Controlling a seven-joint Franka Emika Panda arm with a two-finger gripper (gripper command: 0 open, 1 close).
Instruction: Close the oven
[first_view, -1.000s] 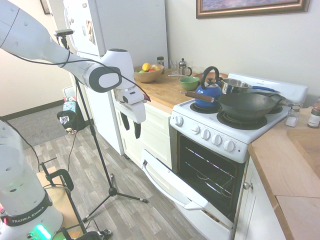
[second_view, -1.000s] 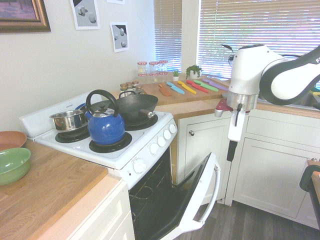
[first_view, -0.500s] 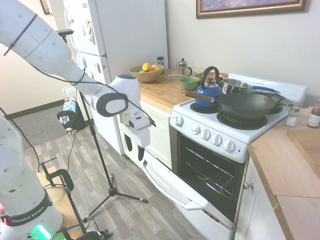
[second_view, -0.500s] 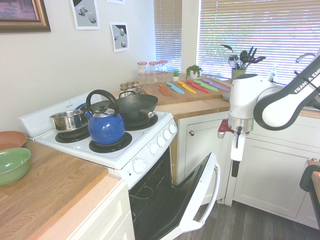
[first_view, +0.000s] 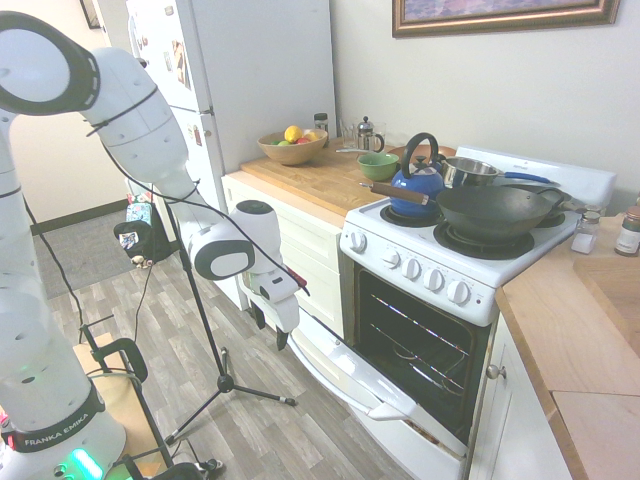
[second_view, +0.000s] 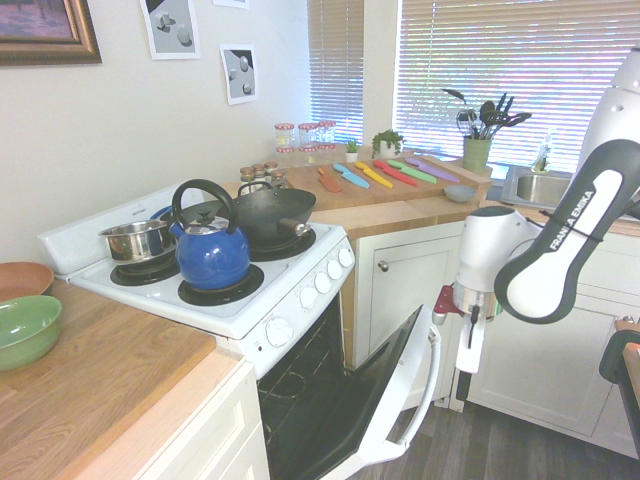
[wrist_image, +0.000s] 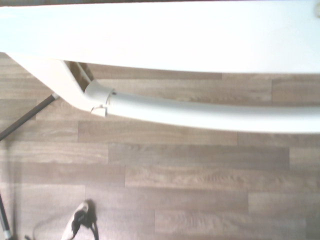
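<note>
The white oven (first_view: 424, 272) stands with its drop-down door (first_view: 340, 362) hanging about half open, and wire racks show in the dark cavity. The bar handle (first_view: 352, 388) runs along the door's outer edge. My gripper (first_view: 270, 330) points down with its fingers apart and empty, just off the door's left end, level with its upper edge. From the other side, the gripper (second_view: 467, 362) hangs right beside the handle (second_view: 432, 372) of the door (second_view: 398, 395). The wrist view looks down on the handle (wrist_image: 200, 114) and the door's white face (wrist_image: 160, 35) above the floor.
A blue kettle (first_view: 417, 184), a wok (first_view: 495, 210) and a steel pot (first_view: 468, 172) sit on the burners. White cabinets (first_view: 312, 262) and the refrigerator (first_view: 240, 70) stand left of the oven. More cabinets (second_view: 540, 340) lie behind the gripper. Wood floor (first_view: 260, 420) lies in front.
The arm has swung down and toward the oven, lowering the gripper from counter height to beside the end of the door's handle. The door has not moved.
</note>
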